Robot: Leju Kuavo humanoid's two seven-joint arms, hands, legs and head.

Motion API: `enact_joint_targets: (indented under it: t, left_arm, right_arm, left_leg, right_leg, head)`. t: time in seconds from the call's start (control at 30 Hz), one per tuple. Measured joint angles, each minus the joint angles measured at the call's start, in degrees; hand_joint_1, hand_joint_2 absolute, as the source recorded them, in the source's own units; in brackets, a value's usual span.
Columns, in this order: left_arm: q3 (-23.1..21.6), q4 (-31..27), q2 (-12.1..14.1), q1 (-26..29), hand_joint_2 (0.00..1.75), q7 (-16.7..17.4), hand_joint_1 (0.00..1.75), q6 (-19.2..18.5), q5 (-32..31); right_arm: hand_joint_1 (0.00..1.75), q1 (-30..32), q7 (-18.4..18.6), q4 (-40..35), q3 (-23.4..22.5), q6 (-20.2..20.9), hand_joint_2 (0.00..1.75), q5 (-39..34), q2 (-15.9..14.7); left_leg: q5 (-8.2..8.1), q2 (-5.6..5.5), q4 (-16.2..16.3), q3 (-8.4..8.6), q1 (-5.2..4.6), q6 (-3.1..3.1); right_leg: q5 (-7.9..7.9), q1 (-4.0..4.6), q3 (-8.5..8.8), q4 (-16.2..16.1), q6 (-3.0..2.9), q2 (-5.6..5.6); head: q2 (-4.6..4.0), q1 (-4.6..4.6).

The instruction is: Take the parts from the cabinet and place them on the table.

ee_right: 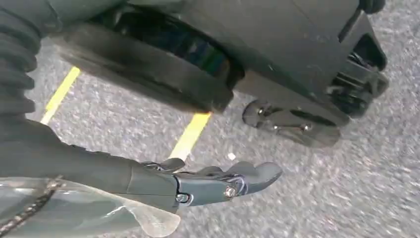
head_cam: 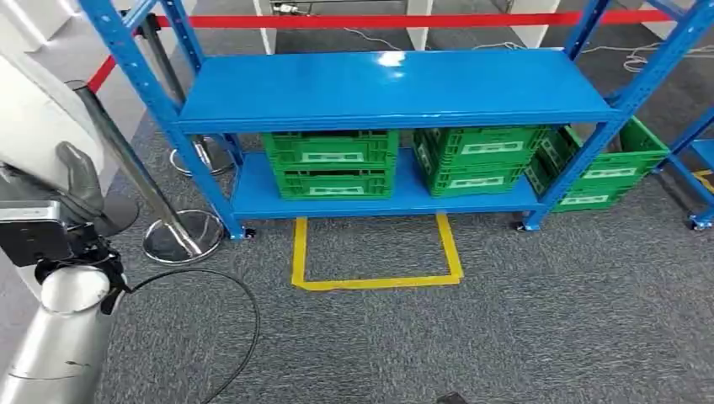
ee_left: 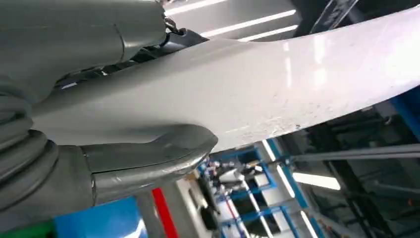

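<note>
Holding green crates [head_cam: 333, 164], blue cabinet [head_cam: 396, 88]

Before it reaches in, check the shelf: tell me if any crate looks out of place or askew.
One does. The right green crate stack sits turned at an angle behind the rack's right post, jutting past the end of the lower shelf. The left stack and middle stack sit squarer on the shelf. No spill or damage shows.

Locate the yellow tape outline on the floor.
In the head view the yellow tape outline lies on the grey carpet in front of the blue rack, just below the gap between the two stacks of green crates on its lower shelf.
</note>
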Motion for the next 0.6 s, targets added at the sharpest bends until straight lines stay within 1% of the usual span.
enact_joint_targets:
  t: [0.03,0.07,0.1,0.13,0.17,0.2,0.23,0.27,0.3,0.37,0.4,0.43,0.47,0.5,0.53,0.57,0.6]
  left_arm:
    - [0.0,0.0,0.2,0.3,1.75,0.0,1.75,-1.2,1.2]
    - [0.0,0.0,0.3,0.5,1.75,0.0,1.75,-2.2,2.3]
    - [0.0,0.0,0.4,0.9,1.75,-0.2,1.75,-3.2,3.2]
    - [0.0,0.0,0.4,1.2,1.75,-0.4,1.75,-3.9,3.9]
    - [0.0,0.0,0.5,1.4,1.75,-0.5,1.75,-4.2,4.1]
    - [0.0,0.0,0.5,1.4,1.75,-0.5,1.75,-4.4,4.3]
    - [0.0,-0.2,0.6,1.4,1.75,-0.6,1.75,-4.6,4.3]
    - [0.1,-0.4,0.7,1.5,1.75,-0.6,1.75,-4.8,4.4]
    - [0.2,-0.7,1.0,1.4,1.75,-0.7,1.75,-5.0,4.4]
    - [0.2,-0.7,1.1,1.4,1.75,-0.7,1.75,-5.1,4.4]
    - [0.2,-0.7,1.1,1.5,1.75,-0.7,1.75,-5.2,4.4]
    - [0.2,-0.8,1.2,1.6,1.75,-0.7,1.75,-5.2,4.3]
    - [0.2,-0.9,1.2,1.5,1.75,-0.8,1.75,-5.2,4.3]
    - [0.3,-1.0,1.4,1.5,1.75,-0.8,1.75,-5.2,4.3]
    - [0.3,-1.0,1.5,1.6,1.75,-0.8,1.75,-5.3,4.3]
    - [0.3,-1.0,1.5,1.8,1.75,-0.8,1.75,-5.3,4.3]
    - [0.3,-1.0,1.5,2.0,1.75,-0.8,1.75,-5.3,4.3]
  right_arm:
    - [0.00,0.0,0.0,0.0,0.0,0.0,1.75,-0.1,0.0]
    - [0.00,0.0,0.0,0.0,0.0,0.1,1.75,-0.2,0.0]
    - [0.00,0.0,0.0,0.0,0.0,0.2,1.75,-0.5,0.0]
    - [0.00,-0.1,0.2,0.0,0.0,0.3,1.75,-0.6,0.0]
    - [0.00,-0.1,0.4,0.0,0.0,0.4,1.75,-0.6,-0.1]
    - [0.00,0.0,0.4,0.0,-0.1,0.4,1.75,-0.7,-0.2]
    - [0.00,0.0,0.5,0.0,-0.2,0.4,1.75,-0.7,-0.2]
    - [0.00,-0.1,0.5,0.0,-0.2,0.5,1.75,-0.7,-0.2]
    - [0.00,-0.2,0.4,0.0,-0.2,0.5,1.75,-0.7,-0.2]
    - [0.00,0.0,0.4,0.0,-0.3,0.5,1.75,-0.7,-0.2]
    - [0.00,0.1,0.4,0.0,-0.3,0.5,1.75,-0.7,-0.2]
    - [0.00,0.1,0.4,0.0,-0.3,0.5,1.75,-0.7,-0.2]
    - [0.00,0.1,0.4,0.0,-0.3,0.5,1.75,-0.6,-0.2]
    - [0.00,0.0,0.4,0.0,-0.3,0.5,1.75,-0.6,-0.2]
    - [0.00,0.0,0.4,0.0,-0.3,0.5,1.75,-0.6,-0.2]
    - [0.00,0.0,0.4,0.0,-0.4,0.6,1.75,-0.6,-0.2]
    - [0.00,0.1,0.4,0.0,-0.4,0.6,1.75,-0.6,-0.3]
  left_leg:
    - [0.45,0.03,0.2,-0.85,-0.02,0.02]
    - [0.90,0.21,0.4,-1.63,-0.04,0.02]
    - [1.32,0.34,0.6,-2.45,-0.01,-0.04]
    - [1.71,0.45,0.9,-3.14,0.02,-0.14]
    - [1.93,0.60,1.1,-3.68,0.05,-0.29]
    - [2.06,0.69,1.6,-4.19,0.13,-0.47]
    - [2.06,0.86,2.3,-4.67,0.16,-0.59]
    - [2.13,1.11,2.6,-5.13,0.03,-0.94]
    - [2.11,1.40,3.5,-5.59,-0.28,-1.23]
    - [2.61,1.82,3.3,-5.77,-0.24,-1.87]
    - [2.77,2.13,3.4,-5.77,-0.15,-2.13]
    - [2.31,1.89,3.7,-6.03,-0.04,-2.44]
    - [0.72,0.94,5.0,-6.46,0.08,-2.94]
    - [-1.70,0.29,8.2,-7.60,0.26,-3.28]
    - [-4.49,0.01,13.3,-9.48,0.40,-3.55]
    - [-6.46,-0.04,17.7,-11.20,0.44,-3.67]
    - [-7.38,-0.04,20.8,-12.27,0.49,-3.72]
  right_leg:
    - [-2.81,-0.16,-1.66,5.2,0.33,-0.03]
    - [-4.88,-0.21,-2.89,9.6,0.54,-0.03]
    - [-5.94,-0.25,-3.10,12.1,0.77,-0.06]
    - [-5.53,-0.38,-1.59,11.4,0.90,-0.08]
    - [-4.30,-0.52,1.14,8.2,0.98,-0.14]
    - [-2.63,-0.63,4.77,3.2,1.00,-0.36]
    - [-1.13,-0.67,8.94,-2.9,1.03,-1.14]
    - [-3.03,-0.39,10.08,-5.2,0.88,-2.31]
    - [-2.06,-0.39,10.03,-5.4,0.01,-1.55]
    - [-1.79,-0.16,9.53,-4.9,-0.56,-1.09]
    - [-1.49,-0.14,9.39,-4.9,-0.98,-0.86]
    - [-1.01,-0.52,9.37,-5.2,-1.64,-0.68]
    - [-0.75,-0.54,9.12,-5.2,-2.00,-0.47]
    - [-0.50,-0.53,8.87,-5.2,-2.36,-0.24]
    - [-0.25,-0.50,8.52,-5.2,-2.46,0.03]
    - [0.00,-0.46,8.17,-5.2,-2.48,0.31]
    - [0.27,-0.45,7.80,-5.1,-2.45,0.71]
  head:
    - [0.00,-0.11]
    - [0.00,-0.13]
    - [0.00,-0.02]
    - [0.00,-0.07]
    - [0.00,-0.07]
    - [0.00,-0.07]
    - [0.00,-0.02]
    - [0.00,0.00]
    - [0.00,-0.19]
    - [0.00,-0.13]
    - [0.00,-0.07]
    - [0.00,-0.05]
    - [0.00,-0.29]
    - [0.00,-0.39]
    - [0.00,-0.33]
    - [0.00,-0.35]
    - [0.00,-0.33]
